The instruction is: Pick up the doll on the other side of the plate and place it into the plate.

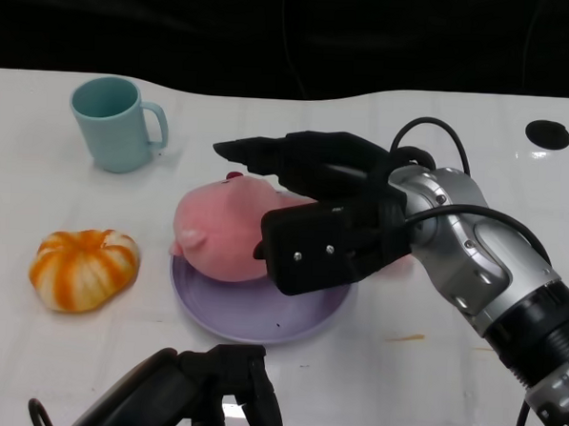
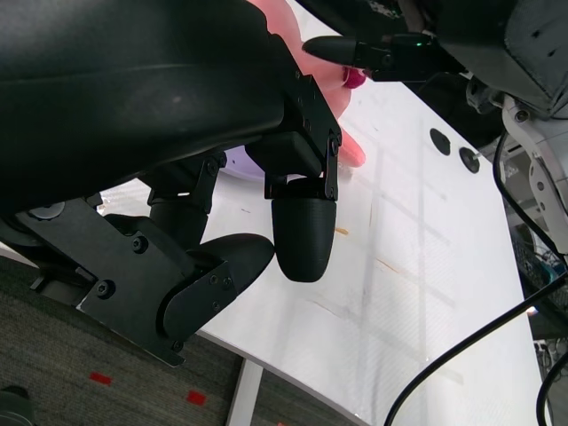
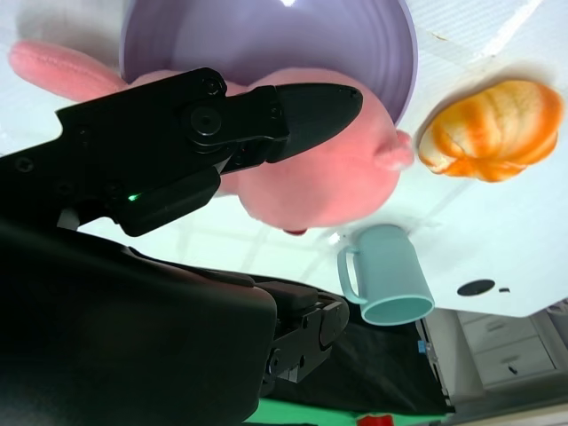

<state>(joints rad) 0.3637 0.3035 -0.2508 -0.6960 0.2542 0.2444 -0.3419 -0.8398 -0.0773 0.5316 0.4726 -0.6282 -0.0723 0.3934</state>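
- Right now the pink doll (image 1: 224,231) lies partly in the purple plate (image 1: 298,321), its body over the far rim and bulging out past it toward the teal mug (image 1: 115,123).
- The right hand (image 1: 313,214) is wide open over the doll and still moving in; it is not grasping the doll yet.
- The left hand (image 1: 203,395) hangs low at the near edge of the desk (image 1: 429,364), fingers curled in on nothing.
- Risk: once the doll is grasped, letting go here could leave the soft doll perched on the rim, so it may roll off the far side onto the desk.
- Risk: pushing down or dragging could shove the light plate along the slick desk or tip it.
- Risk: plush may cling to the fingers as they release and get pulled back out.
- The orange pumpkin toy (image 1: 83,267) sits well apart on the left.
- No brand, label or writing can be read on anything.
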